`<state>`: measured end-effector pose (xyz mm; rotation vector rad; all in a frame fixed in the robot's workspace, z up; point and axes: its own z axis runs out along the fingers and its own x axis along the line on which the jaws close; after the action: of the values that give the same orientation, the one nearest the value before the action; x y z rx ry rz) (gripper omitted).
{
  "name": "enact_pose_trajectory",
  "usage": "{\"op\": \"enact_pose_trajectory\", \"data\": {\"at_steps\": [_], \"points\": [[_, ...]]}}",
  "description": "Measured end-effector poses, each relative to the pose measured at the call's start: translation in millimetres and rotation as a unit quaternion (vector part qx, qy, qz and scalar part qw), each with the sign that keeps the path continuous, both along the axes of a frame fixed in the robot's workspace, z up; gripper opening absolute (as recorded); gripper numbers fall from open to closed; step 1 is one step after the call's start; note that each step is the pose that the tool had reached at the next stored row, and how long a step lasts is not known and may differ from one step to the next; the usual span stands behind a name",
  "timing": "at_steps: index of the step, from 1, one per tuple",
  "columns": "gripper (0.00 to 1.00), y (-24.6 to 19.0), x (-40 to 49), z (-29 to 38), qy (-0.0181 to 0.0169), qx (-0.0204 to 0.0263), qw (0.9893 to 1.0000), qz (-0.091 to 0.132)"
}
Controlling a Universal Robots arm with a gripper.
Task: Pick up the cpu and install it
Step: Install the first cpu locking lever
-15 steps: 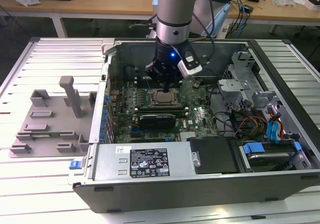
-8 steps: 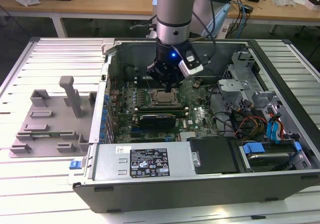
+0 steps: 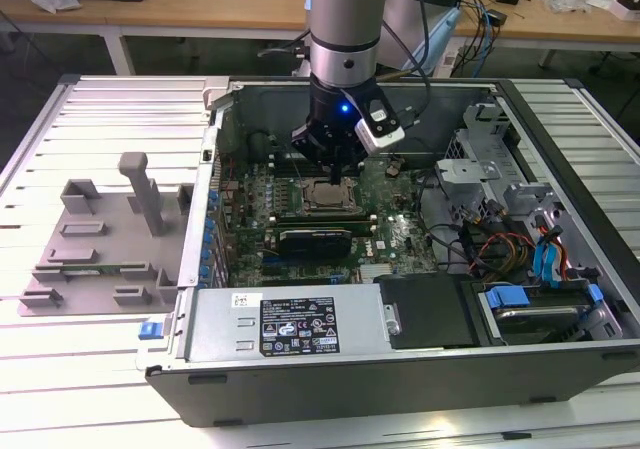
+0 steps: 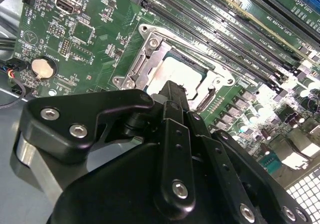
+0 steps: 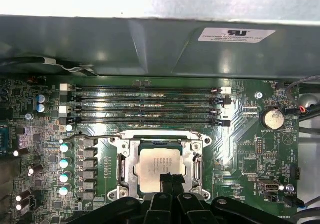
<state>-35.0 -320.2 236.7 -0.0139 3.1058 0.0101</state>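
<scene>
First wrist view: silvery square cpu (image 5: 161, 160) seated in socket (image 5: 125, 160); pincer (image 5: 171, 178) closed above.

Open dark computer case (image 3: 350, 389) flat on a white slatted bench (image 3: 90, 389). Inside the case, a green motherboard (image 3: 400, 239) with four long memory slots (image 5: 145, 104) and a round coin cell (image 5: 274, 118). Along the case's near wall in the exterior view, a silver power supply (image 3: 300, 324) bearing a printed label. At the case's end toward the exterior view's right, blue-tabbed drive bays (image 3: 540, 304). Outside the case, toward the exterior view's left, a grey plastic fixture (image 3: 100, 239).
</scene>
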Motion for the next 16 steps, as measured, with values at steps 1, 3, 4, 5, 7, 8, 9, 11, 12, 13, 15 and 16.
{"op": "enact_pose_trajectory", "data": {"at_steps": [1,3,4,5,7,8,9,11,12,13,15,16], "points": [[0.11,0.0,0.0,0.0,0.0,0.0,1.0,0.0],[0.11,0.0,0.0,0.0,0.0,0.0,1.0,0.0],[0.11,0.0,0.0,0.1,0.0,0.0,1.0,0.0],[0.11,0.0,0.0,0.1,0.0,0.0,1.0,0.0],[0.11,0.0,-0.4,0.1,-0.0009,0.0,1.0,-0.001],[0.11,0.1,-0.3,0.1,-0.0009,-0.0001,1.0,-0.002],[0.11,0.1,-0.9,0.1,-0.0009,-0.0001,1.0,-0.002],[0.11,0.2,-2.4,0.0,-0.001,0.0,1.0,-0.003],[0.11,0.1,-3.6,0.0,-0.001,0.0,1.0,-0.003],[0.11,0.1,-5.6,0.1,-0.001,0.0,1.0,-0.003],[0.11,0.1,-11.4,0.1,-0.0012,0.0001,1.0,-0.004],[0.11,0.1,-19.4,0.1,-0.0014,0.0003,1.0,-0.005]]}}
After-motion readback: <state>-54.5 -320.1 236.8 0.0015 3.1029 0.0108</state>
